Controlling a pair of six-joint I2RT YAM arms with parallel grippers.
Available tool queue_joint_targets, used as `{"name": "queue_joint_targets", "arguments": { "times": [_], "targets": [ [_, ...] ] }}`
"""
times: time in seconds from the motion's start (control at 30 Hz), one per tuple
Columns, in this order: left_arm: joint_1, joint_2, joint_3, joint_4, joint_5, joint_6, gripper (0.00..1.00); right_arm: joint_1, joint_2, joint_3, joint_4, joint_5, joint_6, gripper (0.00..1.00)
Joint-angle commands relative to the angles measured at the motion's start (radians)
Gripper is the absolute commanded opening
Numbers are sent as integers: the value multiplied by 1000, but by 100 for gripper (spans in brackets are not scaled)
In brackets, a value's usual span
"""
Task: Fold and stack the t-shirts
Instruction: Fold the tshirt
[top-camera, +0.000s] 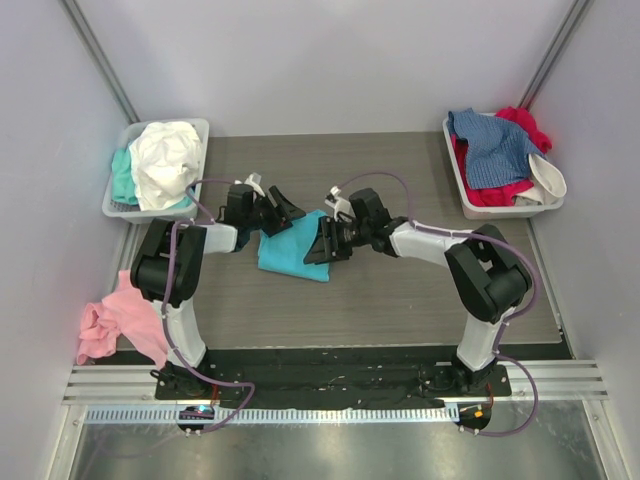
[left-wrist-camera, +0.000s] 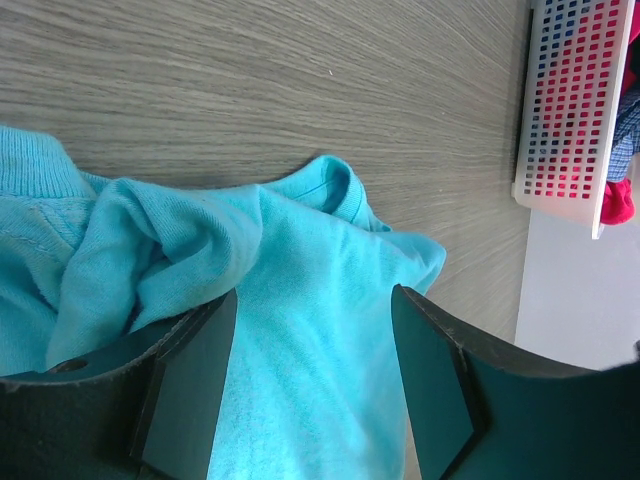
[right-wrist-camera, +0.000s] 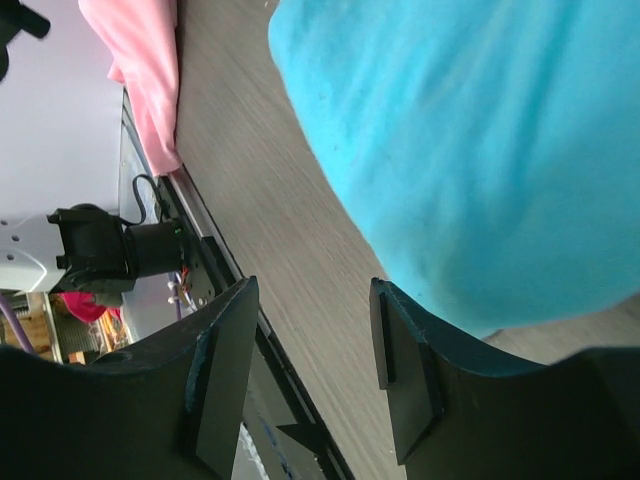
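I'm watching the soft, light turquoise t-shirt (top-camera: 293, 255) lying rumpled mid-frame, left gripper (left-wrist-camera: 312, 300) wide and seemingly straddling it, right gripper (right-wrist-camera: 312, 290) wide beside it, so I'm favouring pinching an outer edge.

Grey wood-grain table (top-camera: 400, 300): turquoise t-shirt (top-camera: 295, 255) at centre, pink t-shirt (top-camera: 115, 320) near-left edge, left tray (top-camera: 140, 214), right tray (top-camera: 455, 170) in far corners.

Flat grey wood-grain surface (top-camera: 380, 160); pale grey plastic tray (top-camera: 116, 208) at its far-left corner, white slotted plastic tray (top-camera: 453, 165) at far-right corner.
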Motion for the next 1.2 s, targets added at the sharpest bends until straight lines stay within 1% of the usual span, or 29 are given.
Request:
{"name": "queue_joint_targets", "arguments": {
  "times": [0.0,0.2,0.27,0.37,0.43,0.47,0.53,0.63,0.73,0.83,0.93,0.97,1.03,1.17],
  "targets": [
    [10,-10,0,34,13,5,67,18,4,-55,97,-18,39,56],
    [14,-18,-4,19,10,19,67,19,73,-121,141,-16,30,56],
    [19,-26,-4,11,10,23,67,18,54,-128,132,-9,25,56],
    [26,-39,8,-7,15,30,67,18,-2,-103,66,11,-7,56],
    [36,-52,22,-27,27,31,68,19,-53,-62,-8,33,-36,56],
    [37,-59,38,-38,33,34,70,18,-73,-49,-26,37,-44,56],
    [37,-110,52,-80,32,40,75,18,-131,-11,-72,62,-56,57],
    [39,-214,57,-125,6,46,76,1,-174,32,-77,105,-70,57],
    [39,-317,59,-185,-20,62,82,-37,-167,76,-85,149,-68,58],
    [39,-413,39,-223,-39,66,86,-71,-115,115,-80,157,-54,58],
    [37,-512,-16,-240,-60,60,86,-77,-44,153,-79,188,-67,58],
    [37,-536,-58,-243,-70,59,86,-77,-7,165,-80,188,-74,58],
    [37,-584,-99,-271,-105,69,86,-76,30,204,-88,183,-80,58],
    [30,-711,-229,-294,-145,82,85,-76,99,265,-97,157,-84,58]
  ]
}}
